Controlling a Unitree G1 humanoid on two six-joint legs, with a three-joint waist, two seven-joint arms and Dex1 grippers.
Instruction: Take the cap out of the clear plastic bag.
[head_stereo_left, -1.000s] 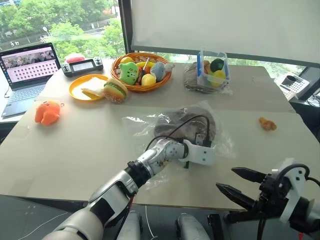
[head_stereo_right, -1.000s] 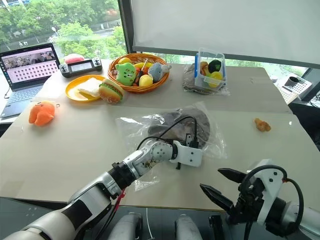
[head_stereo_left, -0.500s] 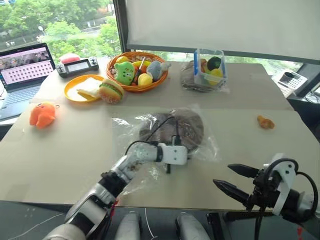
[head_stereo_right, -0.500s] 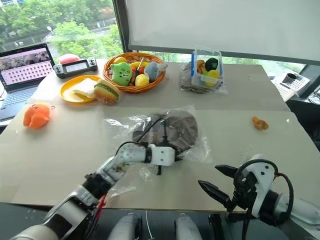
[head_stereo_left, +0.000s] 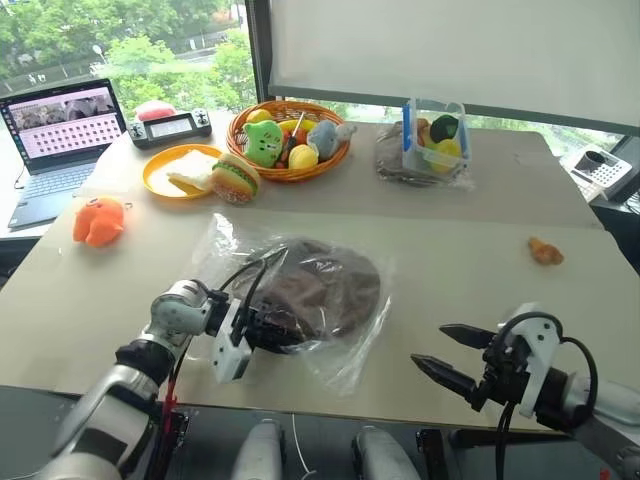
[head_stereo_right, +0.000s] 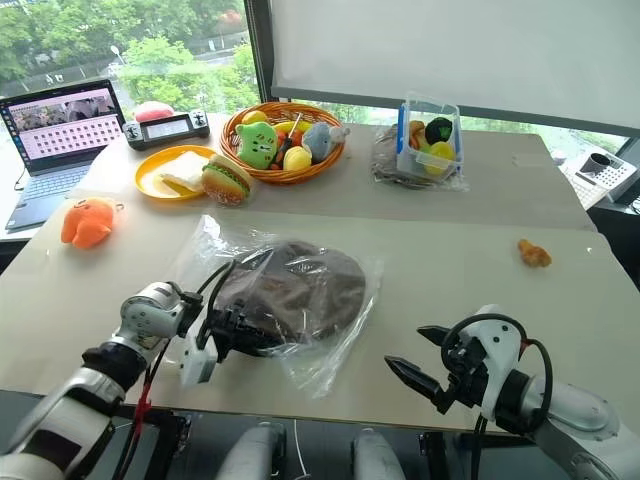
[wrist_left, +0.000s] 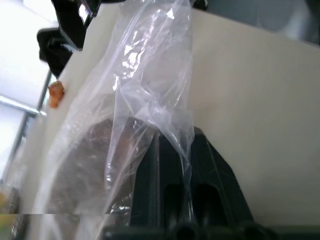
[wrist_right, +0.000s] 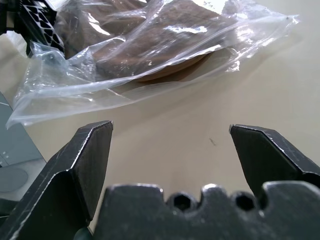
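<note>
The clear plastic bag is lying near the front edge of the table, and the brown cap is sitting inside it, a flat dark round under the glossy film. The bag's loose, crumpled end is trailing toward the front edge on the right-hand side, close to the waiting right gripper.

The left gripper is pinching the film at the bag's left side; in its wrist view the black fingers are pressed together with a fold of plastic caught between them. Whether some cap fabric is caught in that pinch too is hard to say, as the film is glaring there.

To my eye, the step in hand is anchoring the bag so the cap can be drawn out. It would go best if the left one is gripping film alone, holding it low and taut so the mouth is not collapsing, while the other reaches in through the loose end for the cap's rim rather than clawing through the plastic.

The right gripper is hovering just off the table's front edge with its jaws spread wide, holding nothing and touching nothing, pointed at the bag.
</note>
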